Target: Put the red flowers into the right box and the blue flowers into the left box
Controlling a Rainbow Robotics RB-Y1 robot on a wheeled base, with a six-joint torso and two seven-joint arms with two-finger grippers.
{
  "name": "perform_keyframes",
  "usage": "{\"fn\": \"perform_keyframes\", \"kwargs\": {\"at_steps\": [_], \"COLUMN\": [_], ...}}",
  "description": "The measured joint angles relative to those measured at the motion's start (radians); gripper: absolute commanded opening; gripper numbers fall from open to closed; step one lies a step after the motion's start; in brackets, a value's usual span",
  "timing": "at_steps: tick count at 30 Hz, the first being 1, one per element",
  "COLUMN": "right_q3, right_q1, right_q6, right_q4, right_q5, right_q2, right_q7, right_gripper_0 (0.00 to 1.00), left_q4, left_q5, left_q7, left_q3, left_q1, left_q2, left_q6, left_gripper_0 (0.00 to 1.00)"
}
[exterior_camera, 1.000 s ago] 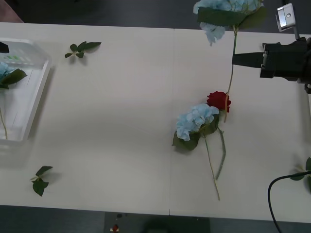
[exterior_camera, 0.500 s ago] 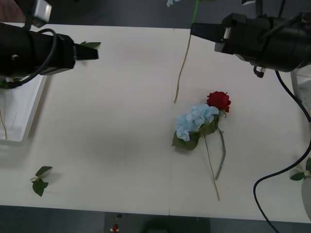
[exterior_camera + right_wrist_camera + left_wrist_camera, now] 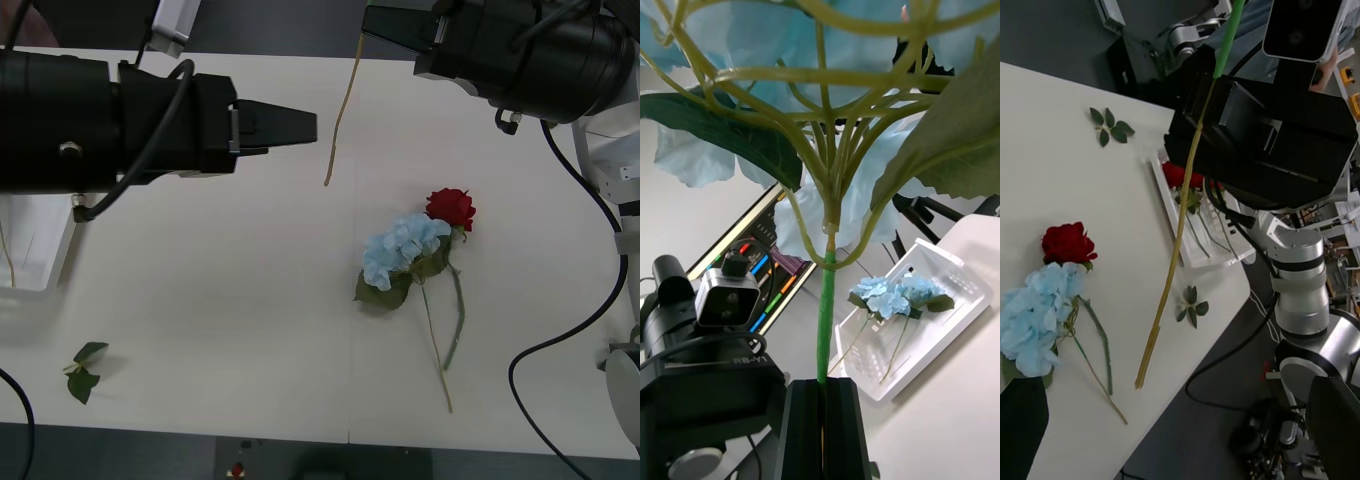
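Stem of a blue flower (image 3: 340,110) hangs near-vertical from the right gripper (image 3: 822,390), whose black jaws are clamped on it just under the pale-blue head (image 3: 865,112); its free tip dangles above the table (image 3: 200,300), between the two arms. Left gripper (image 3: 300,127), jaws spread apart in its own wrist view, sits just beside that stem at mid-height, so a handover looks likely; the left box (image 3: 40,250) sits upright, already holding blue flowers, while a red flower (image 3: 450,207) and another blue flower (image 3: 400,250) lie on the table, touching.

White table (image 3: 200,330), loose green leaf sprig (image 3: 82,369) near its front-left edge
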Motion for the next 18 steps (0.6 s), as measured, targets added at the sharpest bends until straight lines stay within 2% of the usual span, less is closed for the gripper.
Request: {"fn": "perform_keyframes", "kwargs": {"at_steps": [5,11,13,14,15,16,18], "right_q3": [0.000,0.000,0.000,0.000,0.000,0.000,0.000], "right_q1": [0.000,0.000,0.000,0.000,0.000,0.000,0.000], "right_q6": [0.000,0.000,0.000,0.000,0.000,0.000,0.000], "right_q4": [0.000,0.000,0.000,0.000,0.000,0.000,0.000], "right_q5": [0.000,0.000,0.000,0.000,0.000,0.000,0.000], "right_q2": [0.000,0.000,0.000,0.000,0.000,0.000,0.000], "right_q7": [0.000,-0.001,-0.001,-0.001,-0.001,-0.001,-0.001], "right_gripper_0": [0.00,0.00,0.00,0.00,0.00,0.00,0.00], "left_q4": [0.011,0.078,0.098,0.106,0.110,0.113,0.114], "left_q5": [-0.172,-0.280,-0.290,-0.293,-0.297,-0.306,-0.319], "left_q7": [0.000,0.000,0.000,0.000,0.000,0.000,0.000], "left_q3": [-0.155,-0.258,-0.274,-0.281,-0.288,-0.294,-0.301], "left_q1": [-0.006,-0.063,-0.078,-0.084,-0.088,-0.091,-0.092], "left_q2": [-0.073,-0.124,-0.131,-0.131,-0.131,-0.131,-0.131], "left_q6": [-0.120,-0.169,-0.197,-0.211,-0.223,-0.230,-0.234], "left_gripper_0": [1.00,1.00,0.75,0.34,0.12,0.00,0.00]}}
